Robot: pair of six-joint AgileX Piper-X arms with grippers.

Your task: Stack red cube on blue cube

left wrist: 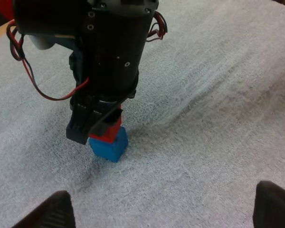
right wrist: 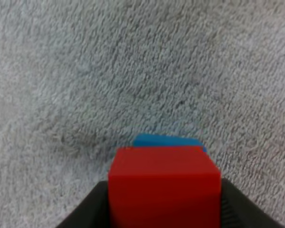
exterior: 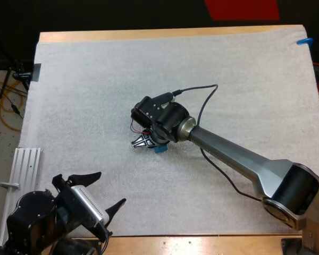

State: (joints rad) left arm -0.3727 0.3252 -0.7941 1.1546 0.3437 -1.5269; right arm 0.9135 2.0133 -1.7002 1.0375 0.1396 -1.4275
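My right gripper (exterior: 148, 142) is at the middle of the mat, shut on the red cube (right wrist: 164, 180), with its dark fingers (right wrist: 96, 205) pressing on both sides. The red cube (left wrist: 106, 133) rests on top of the blue cube (left wrist: 109, 147), roughly lined up with it. A strip of the blue cube (right wrist: 166, 141) shows just beyond the red one, and the blue cube (exterior: 160, 149) peeks out beside the gripper in the high view. My left gripper (exterior: 102, 191) is open near the table's front left, with its fingertips (left wrist: 61, 209) wide apart, facing the stack from a distance.
A white mat (exterior: 95, 95) covers the table. A ridged metal rail (exterior: 22, 170) lies off the mat's left edge. The right arm (exterior: 239, 159) crosses the mat's right half diagonally.
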